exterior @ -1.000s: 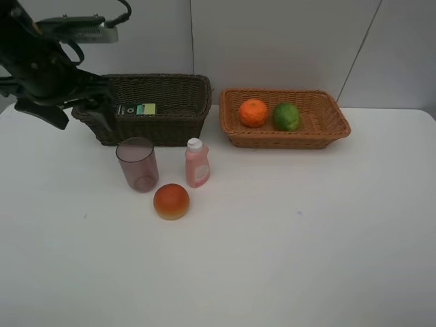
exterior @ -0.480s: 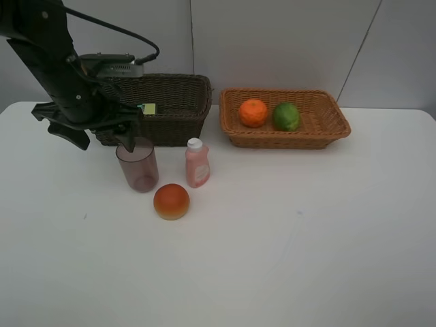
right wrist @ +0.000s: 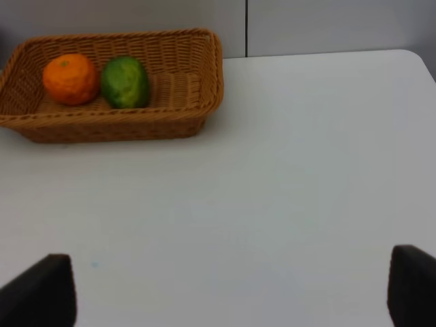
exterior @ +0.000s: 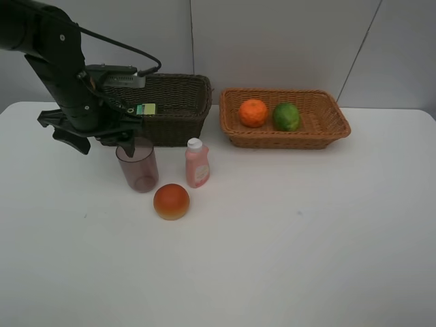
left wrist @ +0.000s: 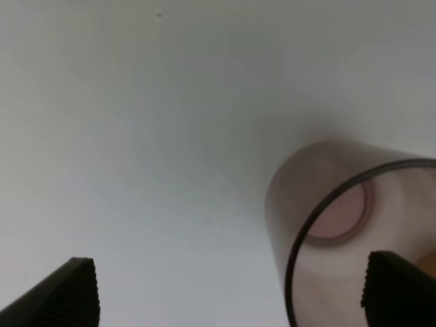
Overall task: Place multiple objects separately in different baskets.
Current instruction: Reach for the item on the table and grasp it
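A translucent mauve cup [exterior: 137, 165] stands upright on the white table, with a pink bottle with a white cap [exterior: 197, 163] to its right and a red-orange round fruit [exterior: 171, 201] in front. My left gripper [exterior: 92, 139] is open and empty, just above and left of the cup. In the left wrist view the cup [left wrist: 340, 218] sits close to one fingertip [left wrist: 398, 289] of the left gripper [left wrist: 231, 300]. A dark bottle with a green label [exterior: 144, 109] lies in the dark brown basket [exterior: 184, 112]. The orange [exterior: 253, 112] and green fruit [exterior: 287, 116] lie in the light tan basket [exterior: 285, 142]. My right gripper [right wrist: 225, 293] is open and empty.
The right wrist view shows the tan basket [right wrist: 116, 129] with the orange [right wrist: 69, 78] and green fruit [right wrist: 125, 82] beyond bare white table. The wall stands right behind both baskets. My right arm is out of the exterior view.
My left arm has swung from beside the dark basket's left end down and right to the cup's rim. Nothing on the table has moved.
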`<state>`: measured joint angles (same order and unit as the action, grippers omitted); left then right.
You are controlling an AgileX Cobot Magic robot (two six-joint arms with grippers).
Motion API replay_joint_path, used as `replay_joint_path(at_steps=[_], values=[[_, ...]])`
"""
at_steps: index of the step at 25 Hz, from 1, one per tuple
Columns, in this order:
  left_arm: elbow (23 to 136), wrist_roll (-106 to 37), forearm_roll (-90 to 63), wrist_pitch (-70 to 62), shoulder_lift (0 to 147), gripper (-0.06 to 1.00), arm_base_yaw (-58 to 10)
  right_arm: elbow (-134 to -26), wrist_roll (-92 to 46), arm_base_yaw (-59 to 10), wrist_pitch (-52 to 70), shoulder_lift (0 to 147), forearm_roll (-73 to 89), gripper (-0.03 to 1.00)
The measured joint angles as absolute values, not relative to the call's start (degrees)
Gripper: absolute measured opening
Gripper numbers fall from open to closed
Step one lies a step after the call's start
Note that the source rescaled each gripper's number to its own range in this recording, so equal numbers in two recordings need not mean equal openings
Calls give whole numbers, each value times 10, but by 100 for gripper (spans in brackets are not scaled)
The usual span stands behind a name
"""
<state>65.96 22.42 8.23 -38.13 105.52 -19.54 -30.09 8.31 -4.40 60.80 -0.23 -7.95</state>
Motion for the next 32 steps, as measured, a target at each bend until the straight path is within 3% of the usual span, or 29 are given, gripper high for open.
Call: replay_joint_path(at_steps=[20, 23, 27, 29, 30, 32], values=[[658, 226, 81, -298, 1122, 98, -195, -301, 83, -44, 608, -2, -80, 100], [658, 226, 81, -300, 1126, 77, -195, -301, 83, -44, 608, -2, -80, 100], [658, 226, 81, -305, 1126, 25, -195, -301, 83, -44, 608, -2, -80, 100], [658, 226, 79, -305, 1126, 5, -195, -301, 83, -44, 608, -2, -80, 100], [658, 226, 78, -304, 1126, 0, -195, -301, 83, -44, 608, -2, -80, 100], [658, 226, 78, -305, 1126, 0, -195, -301, 83, -44, 608, -2, -80, 100]])
